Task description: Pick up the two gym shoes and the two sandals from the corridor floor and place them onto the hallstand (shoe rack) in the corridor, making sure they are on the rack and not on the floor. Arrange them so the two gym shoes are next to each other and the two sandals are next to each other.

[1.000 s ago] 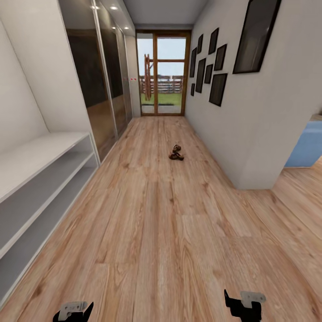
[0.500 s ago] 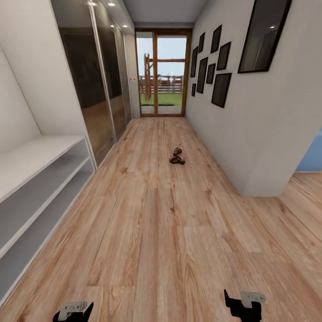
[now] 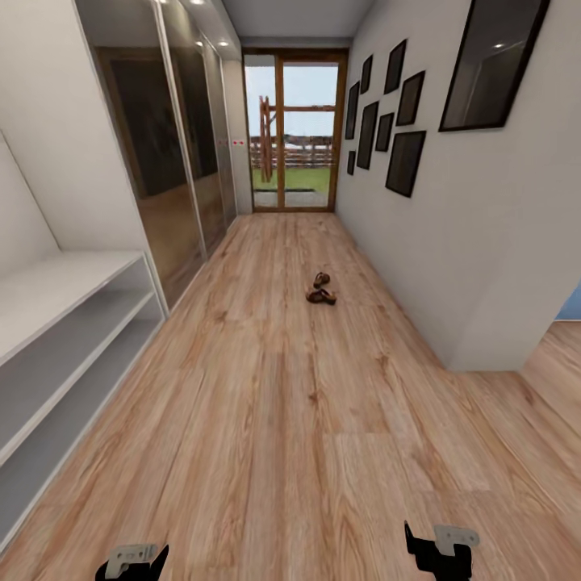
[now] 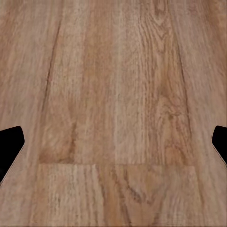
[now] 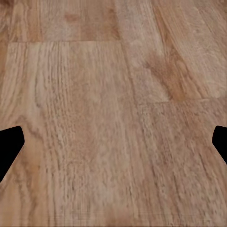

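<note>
Light brown wood-grain planks of the corridor floor (image 3: 274, 420) run ahead to a glazed door (image 3: 292, 133) at the far end, with dark framed pictures (image 3: 403, 161) on the white wall beyond the right fingers and mirrored sliding panels (image 3: 173, 161) on the side of the left fingers. Ahead of both pairs of fingers, well apart from them and roughly midway down the corridor, the two dark brown sandals (image 3: 321, 290) lie on the floor close together, a little nearer the picture wall than the mirrored side. The hallstand (image 3: 56, 339), pale grey-white with a bench top and two open shelves beneath, stands against the wall outward of the left fingers.

The left gripper (image 4: 113, 142) has its fingers (image 4: 10, 142) spread wide, with bare floor planks between them and nothing held. The right gripper (image 5: 113, 142) likewise has its fingers (image 5: 10, 144) released and wide apart over the floor.
</note>
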Controlling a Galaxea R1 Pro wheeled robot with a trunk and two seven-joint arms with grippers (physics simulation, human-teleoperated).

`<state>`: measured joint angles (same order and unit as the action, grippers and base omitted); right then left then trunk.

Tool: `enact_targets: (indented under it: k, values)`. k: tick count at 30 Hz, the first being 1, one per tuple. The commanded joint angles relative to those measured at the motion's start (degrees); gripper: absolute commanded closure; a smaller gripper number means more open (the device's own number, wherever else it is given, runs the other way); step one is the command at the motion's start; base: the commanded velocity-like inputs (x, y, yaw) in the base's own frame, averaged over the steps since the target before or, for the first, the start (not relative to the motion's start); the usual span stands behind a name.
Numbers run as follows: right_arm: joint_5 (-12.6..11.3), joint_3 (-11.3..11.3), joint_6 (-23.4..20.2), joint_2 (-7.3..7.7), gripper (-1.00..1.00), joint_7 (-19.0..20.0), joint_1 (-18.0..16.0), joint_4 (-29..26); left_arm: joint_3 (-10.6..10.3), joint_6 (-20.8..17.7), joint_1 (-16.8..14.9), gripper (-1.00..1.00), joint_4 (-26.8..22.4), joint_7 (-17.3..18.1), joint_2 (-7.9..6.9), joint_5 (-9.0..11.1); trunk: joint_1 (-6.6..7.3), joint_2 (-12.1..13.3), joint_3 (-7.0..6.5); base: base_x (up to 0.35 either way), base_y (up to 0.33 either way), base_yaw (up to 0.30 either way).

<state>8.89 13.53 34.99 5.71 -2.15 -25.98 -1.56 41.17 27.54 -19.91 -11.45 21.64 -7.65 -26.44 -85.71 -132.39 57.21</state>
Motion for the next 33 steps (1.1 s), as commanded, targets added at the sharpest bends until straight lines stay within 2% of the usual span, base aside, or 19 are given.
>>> enact_targets:
  k: [1, 33]
  values:
    - [0.6, 0.4, 0.2, 0.00, -1.00, -0.2, 0.0, 0.1, 0.5, 0.1, 0.0, -1.00, 0.0, 0.3, 0.01, -0.3, -0.02, 0.0, 0.05, 0.339, 0.000, 0.000]
    - [0.6, 0.4, 0.2, 0.18, -1.00, -0.1, 0.2, 0.1, 0.5, 0.1, 0.0, -1.00, 0.0, 0.3, 0.01, -0.3, -0.02, 0.0, 0.05, 0.339, 0.000, 0.000]
